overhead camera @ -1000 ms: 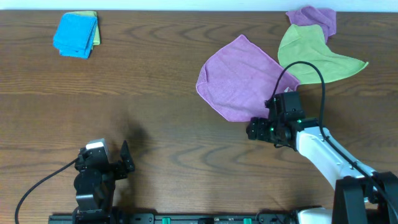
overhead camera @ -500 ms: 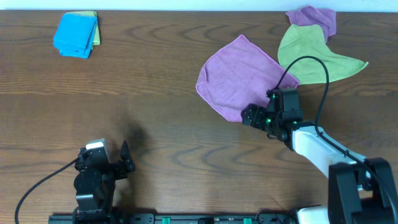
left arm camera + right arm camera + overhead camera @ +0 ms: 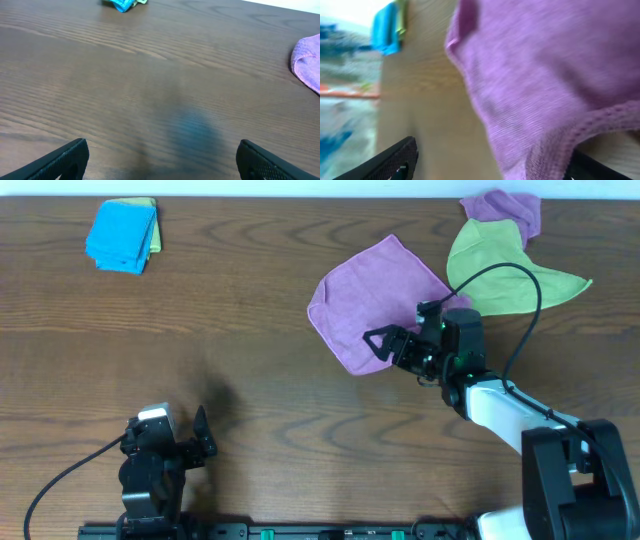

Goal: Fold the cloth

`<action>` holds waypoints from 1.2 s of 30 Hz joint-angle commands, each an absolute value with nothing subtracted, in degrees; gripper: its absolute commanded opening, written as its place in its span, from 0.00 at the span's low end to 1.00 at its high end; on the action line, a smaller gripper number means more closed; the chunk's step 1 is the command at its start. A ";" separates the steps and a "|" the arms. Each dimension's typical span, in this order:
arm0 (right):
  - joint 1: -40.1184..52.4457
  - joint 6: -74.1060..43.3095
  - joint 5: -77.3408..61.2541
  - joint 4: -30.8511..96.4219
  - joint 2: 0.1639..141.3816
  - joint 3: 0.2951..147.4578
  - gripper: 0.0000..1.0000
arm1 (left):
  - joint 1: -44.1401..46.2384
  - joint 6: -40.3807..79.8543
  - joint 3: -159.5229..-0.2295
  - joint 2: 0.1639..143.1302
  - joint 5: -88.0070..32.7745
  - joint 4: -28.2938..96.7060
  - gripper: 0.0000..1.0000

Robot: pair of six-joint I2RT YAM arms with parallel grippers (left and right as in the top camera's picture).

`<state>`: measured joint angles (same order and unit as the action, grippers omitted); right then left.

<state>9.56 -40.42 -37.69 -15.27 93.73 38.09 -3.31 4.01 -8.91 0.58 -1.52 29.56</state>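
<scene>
from above, the cloth (image 3: 370,295) lies flat in the upper middle right of the table (image 3: 250,330), just left of a lime-green cloth (image 3: 500,270). the right gripper (image 3: 380,348) sits at its lower edge, jaws spread. the left gripper (image 3: 203,438) is at lower left, well apart from it.

left wrist view: the left gripper (image 3: 160,162) is spread wide over bare wood, the cloth (image 3: 309,62) at the right edge.

right wrist view: the cloth (image 3: 545,75) fills the upper right, its hem bunched between the released fingers of the right gripper (image 3: 490,167).
</scene>
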 commanded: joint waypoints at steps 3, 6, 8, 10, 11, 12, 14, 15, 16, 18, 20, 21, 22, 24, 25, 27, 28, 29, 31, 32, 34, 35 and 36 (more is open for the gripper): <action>9.28 -41.65 -43.05 -10.85 93.76 39.64 0.82 | -3.20 3.18 -8.08 0.25 -1.50 29.47 0.95; 9.30 -40.29 -42.85 -4.54 93.76 39.64 0.80 | -3.20 3.18 -8.08 0.25 -1.50 29.47 0.95; 9.41 -40.01 -43.27 -0.82 93.65 39.64 0.80 | -3.20 3.16 -8.08 0.25 -1.50 29.47 0.95; 9.45 -40.03 -46.06 -0.56 93.54 39.66 0.81 | -3.20 3.16 -8.08 0.25 -1.50 29.47 0.95; 9.45 -40.05 -47.55 -0.95 93.54 39.66 0.81 | -3.20 3.18 -8.08 0.25 -1.50 29.47 0.95; 9.45 -40.38 -49.06 -1.43 93.43 39.68 0.80 | -3.20 3.16 -8.08 0.25 -1.50 29.47 0.95; 9.45 -41.04 -52.12 -2.63 93.32 39.72 0.81 | -3.20 3.18 -8.08 0.25 -1.50 29.47 0.95; 9.45 -41.39 -53.52 -3.09 93.21 39.75 0.81 | -3.20 3.18 -8.08 0.25 -1.50 29.47 0.95; 9.45 -41.71 -54.98 -3.53 92.97 39.75 0.82 | -3.20 3.18 -8.08 0.25 -1.50 29.47 0.96; 9.45 -41.93 -56.93 -3.70 92.49 39.75 0.86 | -3.20 3.18 -8.08 0.25 -1.50 29.47 0.95; 9.45 -42.02 -58.39 -3.68 92.05 39.75 0.87 | -3.20 3.16 -8.08 0.25 -1.50 29.47 0.95; 9.45 -42.02 -59.13 -3.66 91.72 39.75 0.88 | -3.20 3.18 -8.08 0.25 -1.50 29.47 0.95; 9.45 -42.48 -60.40 -3.64 91.35 39.75 0.88 | -3.20 3.18 -8.08 0.25 -1.50 29.47 0.95; 9.52 -44.93 -63.72 -3.62 90.94 39.75 0.89 | -3.20 3.18 -8.08 0.25 -1.50 29.47 0.95; 9.52 -44.99 -64.23 -3.53 90.94 39.75 0.89 | -3.20 3.18 -8.08 0.25 -1.50 29.47 0.96; 9.39 -43.31 -61.23 -1.65 90.96 39.75 0.90 | -3.20 3.18 -8.08 0.25 -1.50 29.47 0.95; 9.32 -41.76 -59.13 -0.58 90.96 39.75 0.90 | -3.20 3.18 -8.08 0.25 -1.50 29.47 0.95; 9.28 -41.47 -56.29 1.02 90.96 39.75 0.90 | -3.20 3.18 -8.08 0.25 -1.50 29.47 0.95; 9.28 -39.42 -51.13 4.34 90.96 39.75 0.90 | -3.20 3.18 -8.08 0.25 -1.50 29.47 0.95; 9.30 -37.76 -48.73 6.28 90.96 39.75 0.91 | -3.20 3.18 -8.08 0.25 -1.50 29.47 0.95; 9.41 -35.70 -42.39 11.62 90.96 39.75 0.91 | -3.20 3.18 -8.08 0.25 -1.50 29.47 0.95; 9.41 -35.18 -39.59 14.09 90.96 39.75 0.91 | -3.20 3.18 -8.08 0.25 -1.50 29.47 0.95; 9.39 -35.05 -36.49 17.21 90.96 39.75 0.91 | -3.20 3.18 -8.08 0.25 -1.50 29.47 0.96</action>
<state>9.56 -38.48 -46.76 14.15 91.70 39.33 -3.31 4.01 -8.91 0.58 -1.52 29.56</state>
